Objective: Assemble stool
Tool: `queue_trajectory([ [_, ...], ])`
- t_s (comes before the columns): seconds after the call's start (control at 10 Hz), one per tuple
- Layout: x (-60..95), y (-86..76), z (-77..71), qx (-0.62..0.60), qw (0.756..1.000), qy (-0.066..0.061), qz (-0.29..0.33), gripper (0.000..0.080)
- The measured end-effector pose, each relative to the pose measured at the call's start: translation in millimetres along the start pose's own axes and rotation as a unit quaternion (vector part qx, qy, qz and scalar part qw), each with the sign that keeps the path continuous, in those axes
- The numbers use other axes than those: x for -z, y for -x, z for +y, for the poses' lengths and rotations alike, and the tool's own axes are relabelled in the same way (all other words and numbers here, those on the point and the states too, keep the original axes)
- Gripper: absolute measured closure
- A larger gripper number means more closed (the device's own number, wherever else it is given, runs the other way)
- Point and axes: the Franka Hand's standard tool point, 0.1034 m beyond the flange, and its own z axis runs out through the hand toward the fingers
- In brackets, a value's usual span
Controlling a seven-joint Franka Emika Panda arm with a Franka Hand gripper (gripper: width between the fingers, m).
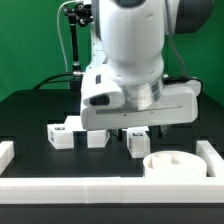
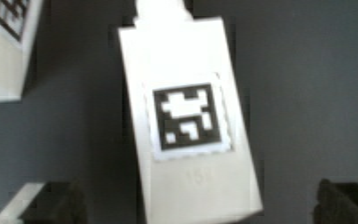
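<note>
Black tabletop (image 1: pixel 30 112): three tagged white legs (image 1: pixel 62 135) (image 1: pixel 96 139) (image 1: pixel 137 144), one round seat (image 1: pixel 172 165)

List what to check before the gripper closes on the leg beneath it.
1. Gripper open: ok, fingertips wide apart.
2. Leg between the fingertips: ok, touching neither.
3. Leg squared to the jaws: not ok, slightly skewed.
4. Neighbouring white part clear of the leg: ok, a gap shows.
5. Gripper low enough to grip: cannot tell.
6. Seat free for later: ok, lying flat, nothing on it.
</note>
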Motion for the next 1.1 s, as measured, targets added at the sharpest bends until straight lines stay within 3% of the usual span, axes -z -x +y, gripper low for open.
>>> queue_trajectory([
  [0.2, -5.4, 5.6, -0.3, 0.005, 0.998, 0.001, -0.07, 0.0151],
  [0.4, -5.9, -4.3, 3.4, 0.048, 0.992, 0.042, -0.106, 0.0151],
  [0.5, -5.6, -7.5, 4.3, 0.068, 0.99, 0.052, -0.109, 0.0151],
  [0.7, -5.4, -15.0, 1.1, 0.068, 0.993, 0.057, -0.08, 0.0151],
  [1.1, -13.6, -14.1, 4.3, 0.062, 0.993, 0.048, -0.087, 0.0151],
])
